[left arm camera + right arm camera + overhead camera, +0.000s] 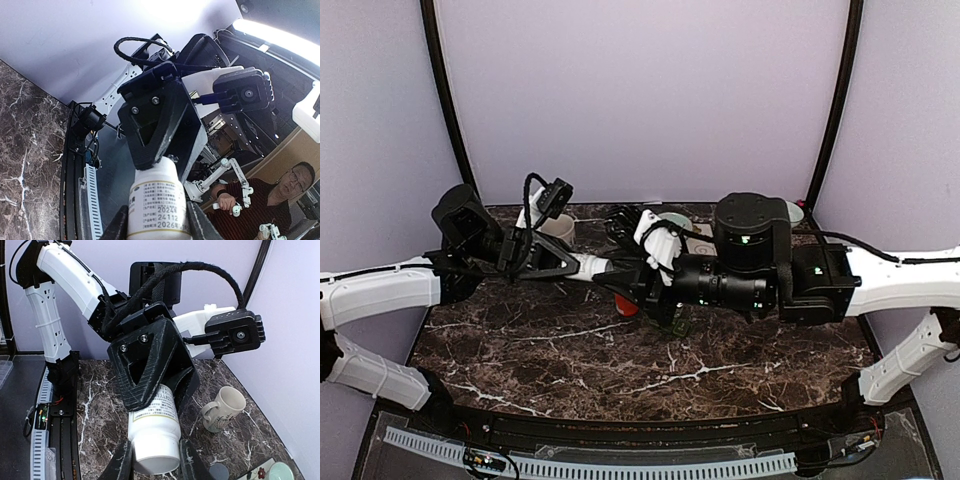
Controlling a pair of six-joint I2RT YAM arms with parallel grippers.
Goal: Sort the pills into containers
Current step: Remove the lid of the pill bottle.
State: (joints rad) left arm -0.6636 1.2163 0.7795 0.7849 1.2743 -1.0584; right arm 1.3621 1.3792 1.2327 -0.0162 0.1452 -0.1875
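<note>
A white pill bottle (pixel 592 266) hangs on its side above the middle of the table, held from both ends. My left gripper (pixel 156 220) is shut on its labelled body (pixel 159 200). From the opposite side my right gripper (pixel 156 460) is shut on the plain white neck end (pixel 155 452). In the overhead view the two grippers, left (pixel 575 265) and right (pixel 635 275), meet nose to nose. No pills show.
A beige mug (pixel 224 409) stands on the marble at the back, behind the left arm (pixel 558 228). A pale green bowl (pixel 672 220) sits at the back centre, another (pixel 795 212) at the back right. A small red thing (pixel 626 305) lies under the grippers.
</note>
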